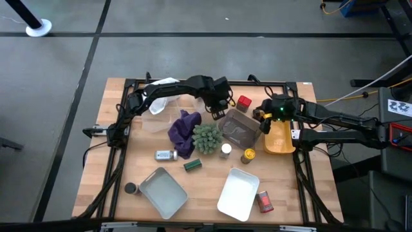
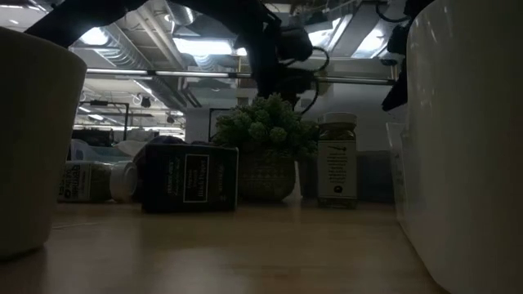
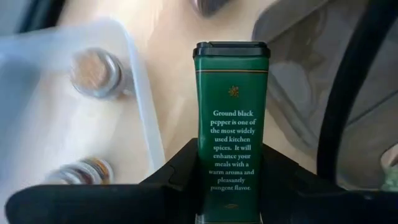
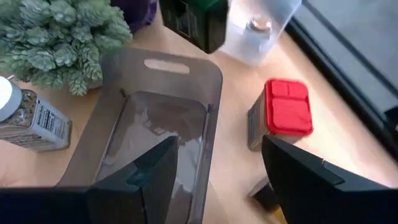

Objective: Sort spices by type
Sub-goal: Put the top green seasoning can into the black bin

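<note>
A: Currently, the left gripper [image 3: 231,186] is clenched on the dark green pepper tin [image 3: 231,124], holding it above the table's far side, between the clear tray [image 3: 93,124] of glass jars and the grey bin [image 1: 239,127].

B: And the right gripper [image 4: 217,171]?

A: Its jaws stand apart and hold nothing; it hovers beside the red-capped tin [image 4: 283,115].

B: Failure modes?

A: Probably a collision, as both arms crowd around the grey bin. The grip sits low on the tin, so it could tilt or drop into the wrong container.
</note>
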